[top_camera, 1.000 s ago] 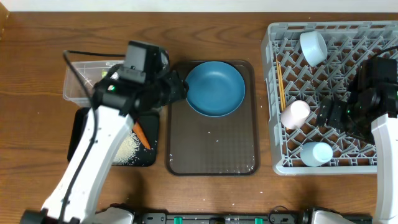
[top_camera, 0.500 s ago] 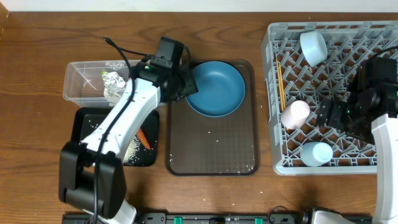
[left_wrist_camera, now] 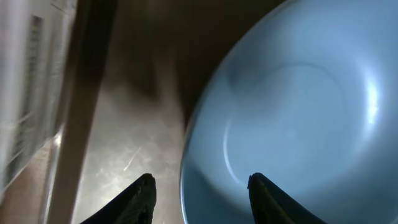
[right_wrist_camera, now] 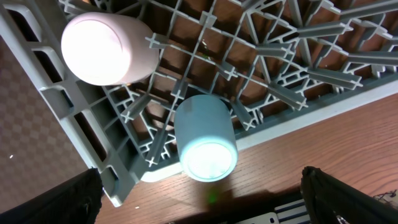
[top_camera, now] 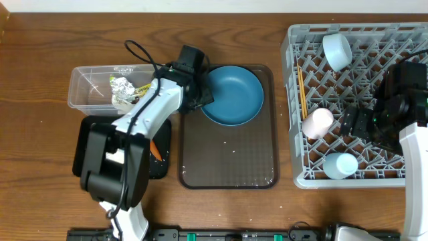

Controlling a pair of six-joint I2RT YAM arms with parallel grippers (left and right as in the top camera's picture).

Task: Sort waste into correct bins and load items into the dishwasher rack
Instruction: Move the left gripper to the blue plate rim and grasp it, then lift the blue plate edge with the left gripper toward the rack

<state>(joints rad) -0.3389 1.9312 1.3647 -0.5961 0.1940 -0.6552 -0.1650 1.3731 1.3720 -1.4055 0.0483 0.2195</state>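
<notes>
The blue plate (top_camera: 234, 94) lies at the far end of the brown tray (top_camera: 227, 161). My left gripper (top_camera: 204, 97) is open at the plate's left edge; in the left wrist view its fingers (left_wrist_camera: 202, 193) straddle the rim of the plate (left_wrist_camera: 292, 106). The clear bin (top_camera: 83, 87) holds the foil wrapper (top_camera: 121, 86). The black bin (top_camera: 90, 134) holds the carrot (top_camera: 154, 148); my left arm covers most of it. The rack (top_camera: 294, 174) holds the bowl (top_camera: 336, 50), chopsticks (top_camera: 302, 94), pink cup (top_camera: 317, 122) and light blue cup (top_camera: 340, 165). My right gripper (top_camera: 354, 120) hangs open over the rack's cups (right_wrist_camera: 205, 140).
A few rice grains (top_camera: 224, 142) lie scattered on the tray. The two bins stand one behind the other left of the tray, close under my left arm. The rack's front edge (right_wrist_camera: 93, 143) is near the table's front.
My left arm has stretched out low over the bins, uncovering the clear bin. Its gripper has come down to the plate's left rim. The right arm has not moved.
</notes>
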